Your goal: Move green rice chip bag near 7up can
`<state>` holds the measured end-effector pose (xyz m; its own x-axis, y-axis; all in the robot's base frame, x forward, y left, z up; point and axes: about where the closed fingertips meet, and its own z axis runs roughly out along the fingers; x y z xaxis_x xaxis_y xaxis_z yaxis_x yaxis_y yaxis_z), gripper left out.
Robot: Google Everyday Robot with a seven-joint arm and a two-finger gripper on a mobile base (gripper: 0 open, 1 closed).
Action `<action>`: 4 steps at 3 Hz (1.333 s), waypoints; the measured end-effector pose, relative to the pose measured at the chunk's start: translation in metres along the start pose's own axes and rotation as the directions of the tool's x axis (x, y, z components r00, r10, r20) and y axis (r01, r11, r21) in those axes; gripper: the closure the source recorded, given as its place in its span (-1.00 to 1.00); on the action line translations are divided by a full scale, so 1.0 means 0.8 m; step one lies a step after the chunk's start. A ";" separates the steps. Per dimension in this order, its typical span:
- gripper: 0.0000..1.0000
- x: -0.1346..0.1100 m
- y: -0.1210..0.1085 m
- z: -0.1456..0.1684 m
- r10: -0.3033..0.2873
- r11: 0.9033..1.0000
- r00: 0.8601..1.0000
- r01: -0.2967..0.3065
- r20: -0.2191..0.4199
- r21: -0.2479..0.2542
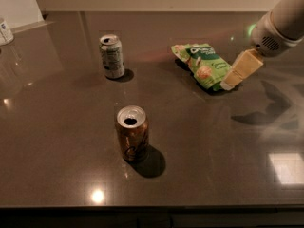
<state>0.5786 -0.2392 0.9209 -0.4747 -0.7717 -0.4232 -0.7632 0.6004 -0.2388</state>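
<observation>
The green rice chip bag (203, 65) lies flat on the dark table at the upper right of centre, crinkled, with a dark logo and chip pictures. The 7up can (111, 56) stands upright at the upper left, pale silver and green, well to the left of the bag. My gripper (240, 71) comes in from the upper right on a white arm; its tan tip is just right of the bag's lower right end, above the table.
A brown-orange can (132, 133) with dark script stands upright in the middle front. A white container (4, 31) sits at the far left edge. The dark table (213, 156) runs to a front edge at the bottom.
</observation>
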 end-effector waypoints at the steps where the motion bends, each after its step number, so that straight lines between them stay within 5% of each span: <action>1: -1.00 -0.007 -0.018 0.040 0.059 0.998 0.998 -0.059 0.026 -0.004; 3: -1.00 -0.013 -0.025 0.102 0.120 0.992 0.993 -0.119 0.021 -0.046; 4: -0.63 -0.017 -0.020 0.118 0.145 0.985 0.989 -0.144 -0.002 -0.090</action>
<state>0.6388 -0.2188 0.8483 -0.5810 -0.6769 -0.4519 -0.7230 0.6842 -0.0955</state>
